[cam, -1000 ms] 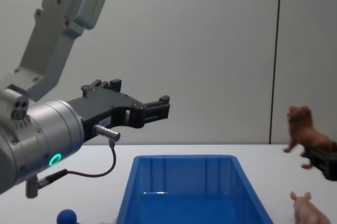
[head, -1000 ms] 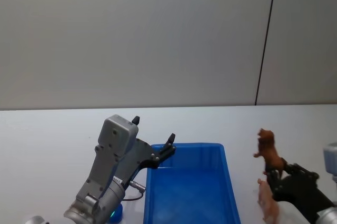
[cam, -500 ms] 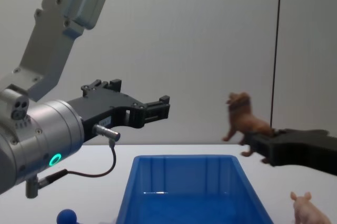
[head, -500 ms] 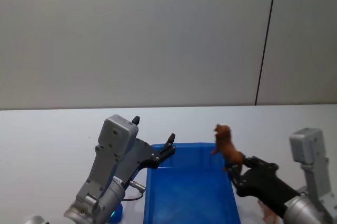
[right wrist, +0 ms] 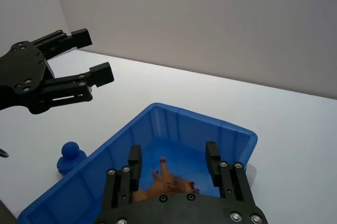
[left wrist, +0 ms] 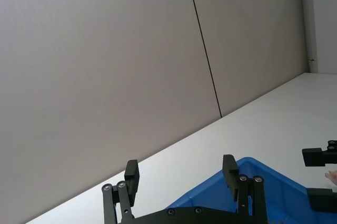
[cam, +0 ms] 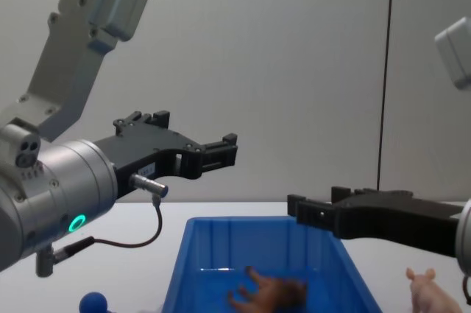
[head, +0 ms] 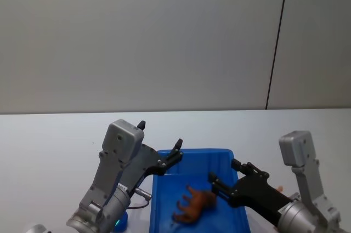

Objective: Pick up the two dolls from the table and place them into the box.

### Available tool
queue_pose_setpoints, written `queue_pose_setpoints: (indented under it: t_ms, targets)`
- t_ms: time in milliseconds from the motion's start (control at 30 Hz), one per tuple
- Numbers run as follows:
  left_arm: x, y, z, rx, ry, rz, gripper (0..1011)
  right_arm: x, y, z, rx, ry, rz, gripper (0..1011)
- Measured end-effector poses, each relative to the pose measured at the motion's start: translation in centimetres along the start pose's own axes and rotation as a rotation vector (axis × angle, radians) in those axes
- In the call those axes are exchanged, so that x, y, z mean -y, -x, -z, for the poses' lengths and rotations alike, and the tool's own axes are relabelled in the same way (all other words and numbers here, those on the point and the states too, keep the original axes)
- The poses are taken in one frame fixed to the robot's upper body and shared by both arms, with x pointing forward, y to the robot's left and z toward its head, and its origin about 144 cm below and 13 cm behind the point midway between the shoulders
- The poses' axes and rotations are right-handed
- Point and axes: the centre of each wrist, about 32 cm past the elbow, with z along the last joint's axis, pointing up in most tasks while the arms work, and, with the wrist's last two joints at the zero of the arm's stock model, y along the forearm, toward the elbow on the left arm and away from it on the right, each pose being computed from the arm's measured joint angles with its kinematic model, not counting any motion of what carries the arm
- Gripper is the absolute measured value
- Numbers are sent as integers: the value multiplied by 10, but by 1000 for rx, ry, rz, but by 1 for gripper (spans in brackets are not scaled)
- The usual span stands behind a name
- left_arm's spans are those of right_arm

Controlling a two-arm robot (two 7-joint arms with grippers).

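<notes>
One doll is in the box (head: 194, 151) already: a brown animal doll (head: 194, 204), blurry, on its side in the bright blue ribbed bin, bottom centre of the head view. The right gripper (head: 223, 171) hangs just above it, fingers spread, empty. The left gripper (head: 160, 135), also spread, is at the bin's upper-left corner. A pink animal doll (cam: 430, 294) is at the chest view's lower right.

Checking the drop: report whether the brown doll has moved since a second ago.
Yes. The brown doll moved left and down, from right of the box into it, below the open right gripper.
</notes>
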Motion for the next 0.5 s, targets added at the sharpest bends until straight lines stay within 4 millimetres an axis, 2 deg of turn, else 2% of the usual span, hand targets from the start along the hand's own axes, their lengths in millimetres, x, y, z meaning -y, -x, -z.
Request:
queue_pose_setpoints:
  t_ms: [367,500]
  targets:
    - [0,0,0,0,0,0,1001,5,1,1,-4,11,48,985]
    - [0,0,0,0,0,0,1001,9,1,1,-1,11,74,1001]
